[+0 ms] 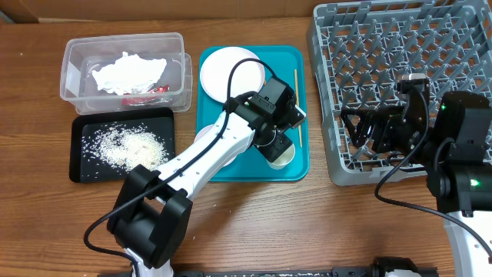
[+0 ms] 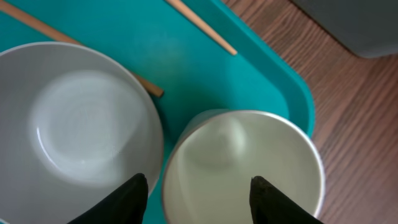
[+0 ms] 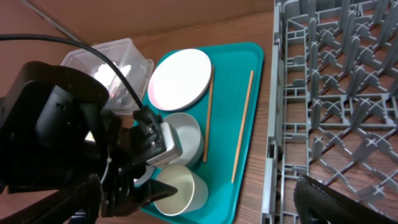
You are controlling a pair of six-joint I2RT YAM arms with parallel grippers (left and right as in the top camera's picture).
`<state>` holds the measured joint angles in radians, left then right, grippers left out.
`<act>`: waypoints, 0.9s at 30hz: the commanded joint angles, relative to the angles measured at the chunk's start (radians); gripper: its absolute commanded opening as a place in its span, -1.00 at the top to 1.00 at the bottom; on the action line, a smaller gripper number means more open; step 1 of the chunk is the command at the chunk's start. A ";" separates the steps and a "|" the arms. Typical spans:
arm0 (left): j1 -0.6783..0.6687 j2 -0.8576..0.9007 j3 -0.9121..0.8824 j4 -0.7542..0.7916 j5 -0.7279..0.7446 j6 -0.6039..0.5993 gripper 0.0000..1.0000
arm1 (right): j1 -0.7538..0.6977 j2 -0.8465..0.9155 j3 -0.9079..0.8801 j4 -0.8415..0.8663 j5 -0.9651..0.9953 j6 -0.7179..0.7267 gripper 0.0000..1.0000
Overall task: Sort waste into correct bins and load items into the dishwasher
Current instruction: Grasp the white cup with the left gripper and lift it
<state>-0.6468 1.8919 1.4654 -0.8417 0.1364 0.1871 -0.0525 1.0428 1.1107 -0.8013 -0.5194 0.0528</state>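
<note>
On the teal tray (image 1: 280, 65) lie a white plate (image 1: 231, 71), a white bowl (image 2: 74, 118), a small pale cup with a thin shiny rim (image 2: 242, 162) and two chopsticks (image 3: 242, 124). My left gripper (image 2: 198, 186) is open just above the cup. One finger is over the cup's inside and the other is between the cup and the bowl. My right gripper (image 1: 355, 127) is open and empty over the grey dish rack (image 1: 400, 46). The napkin (image 1: 127, 73) and red wrapper (image 1: 157, 90) lie in the clear tub (image 1: 77, 50). Rice (image 1: 127, 146) lies in the black tray (image 1: 81, 173). No metal bowl shows.
The teal tray's right edge runs close to the rack's left wall (image 3: 273, 124), with a strip of wooden table between them. The tub and the black tray stand left of the teal tray. My left arm crosses the tray's lower left part.
</note>
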 commanded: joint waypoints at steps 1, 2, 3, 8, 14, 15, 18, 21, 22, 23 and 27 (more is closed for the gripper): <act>0.006 0.014 0.011 0.002 -0.050 -0.006 -0.08 | -0.001 -0.002 0.022 0.006 0.003 0.003 -1.00; 0.006 0.016 0.011 0.002 -0.057 -0.011 -0.08 | -0.001 -0.002 0.022 0.006 0.002 0.003 -1.00; 0.006 0.018 0.011 0.002 -0.065 -0.012 -0.07 | -0.001 -0.002 0.022 0.005 0.002 0.004 -1.00; 0.003 0.041 0.011 0.003 -0.066 -0.026 0.27 | -0.001 -0.002 0.022 0.004 0.002 0.004 -1.00; 0.003 0.066 0.011 0.005 -0.065 -0.063 0.79 | -0.001 -0.002 0.022 -0.009 0.003 0.003 -1.00; 0.003 0.063 0.012 0.006 -0.066 -0.070 0.91 | -0.001 -0.002 0.022 -0.010 0.003 0.003 -1.00; 0.008 0.059 0.030 0.004 -0.066 -0.108 0.92 | -0.001 -0.002 0.022 -0.009 0.003 0.003 -1.00; 0.015 0.058 0.095 -0.049 -0.064 -0.169 0.92 | -0.001 -0.002 0.022 -0.010 0.003 0.003 -1.00; 0.023 0.058 0.134 -0.088 -0.061 -0.188 0.92 | -0.001 -0.002 0.022 -0.009 0.003 0.003 -1.00; 0.033 0.058 0.176 -0.131 -0.051 -0.205 0.92 | -0.001 -0.002 0.022 -0.010 0.002 0.004 -1.00; 0.111 0.056 0.343 -0.294 0.148 -0.219 0.92 | -0.001 0.004 0.022 -0.009 0.002 0.027 -1.00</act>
<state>-0.6022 1.9518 1.6882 -1.0878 0.1253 0.0185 -0.0525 1.0428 1.1107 -0.8127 -0.5194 0.0544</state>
